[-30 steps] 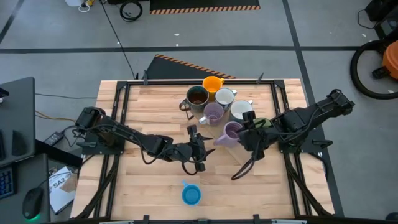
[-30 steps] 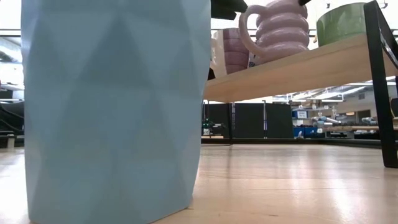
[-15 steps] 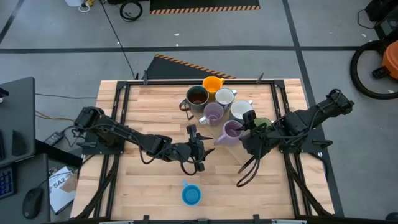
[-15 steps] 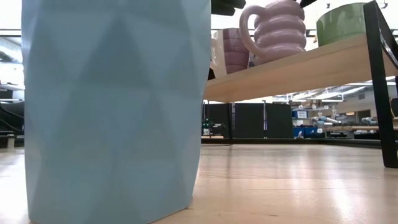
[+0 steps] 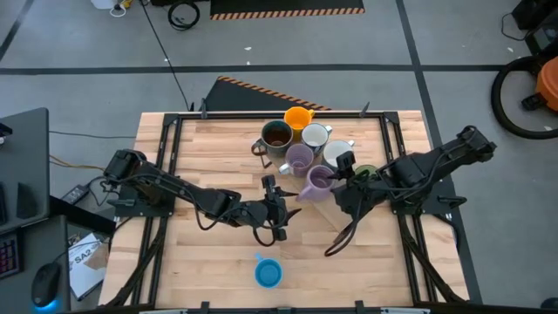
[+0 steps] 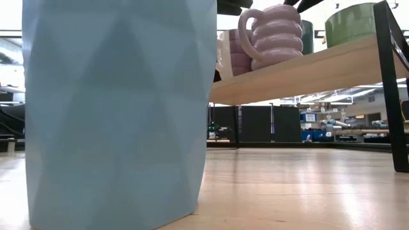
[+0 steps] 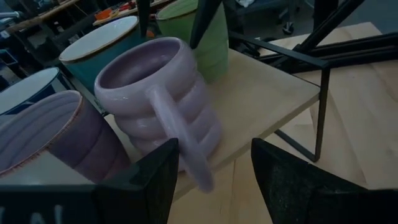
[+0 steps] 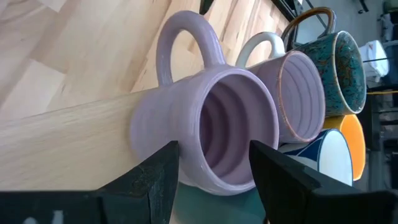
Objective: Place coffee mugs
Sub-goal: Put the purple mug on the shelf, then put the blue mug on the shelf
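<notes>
Several coffee mugs stand on a raised wooden shelf at the far middle: orange, dark brown, white, purple, a ribbed purple one and green. A blue mug stands on the table near its front edge. My right gripper is open at the ribbed purple mug's rim, slanting down from the table's right. Mid-table, my left gripper is open and empty, pointing at the shelf. My right gripper has one finger lying against the ribbed purple mug's outer wall just under the rim, on the side away from the handle. It comes slanting down from the table's right. The mug stands on its base on the shelf. Where the other finger stands does not show.
The shelf has a black metal frame with a leg that reaches the table. Another white mug stands close behind the ribbed one. Bare tabletop lies near the front edge on both sides of the blue mug.
My right gripper has rolled at the wrist and edged toward the table's far side. The ribbed purple mug has slid a little along the shelf toward the table's left, still standing on its base.
</notes>
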`<action>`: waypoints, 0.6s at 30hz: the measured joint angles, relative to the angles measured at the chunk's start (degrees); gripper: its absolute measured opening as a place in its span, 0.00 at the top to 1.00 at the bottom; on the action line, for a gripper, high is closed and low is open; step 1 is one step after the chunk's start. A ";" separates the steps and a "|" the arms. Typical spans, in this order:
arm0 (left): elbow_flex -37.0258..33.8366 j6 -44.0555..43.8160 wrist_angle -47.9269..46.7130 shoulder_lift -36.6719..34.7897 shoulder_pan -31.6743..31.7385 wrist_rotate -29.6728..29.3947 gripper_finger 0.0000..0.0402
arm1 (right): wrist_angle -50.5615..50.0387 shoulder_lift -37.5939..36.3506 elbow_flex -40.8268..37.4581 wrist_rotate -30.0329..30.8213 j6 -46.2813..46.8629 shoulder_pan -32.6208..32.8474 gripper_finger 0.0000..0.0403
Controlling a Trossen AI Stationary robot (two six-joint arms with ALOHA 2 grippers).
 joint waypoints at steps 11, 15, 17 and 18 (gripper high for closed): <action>-0.02 -0.13 -4.31 -4.32 -5.65 -2.07 0.48 | -2.53 -0.33 4.35 2.58 5.38 2.65 0.50; -0.02 -4.07 -8.88 -6.99 -9.17 1.85 0.48 | -5.72 -0.33 6.78 2.76 9.34 3.92 0.50; 0.00 -6.39 -11.08 -7.43 -11.03 7.37 0.48 | -8.13 -0.33 7.84 2.74 12.71 4.98 0.50; 0.00 -7.59 -12.44 -7.43 -12.01 10.02 0.48 | -9.02 -0.33 8.32 2.82 14.33 5.46 0.50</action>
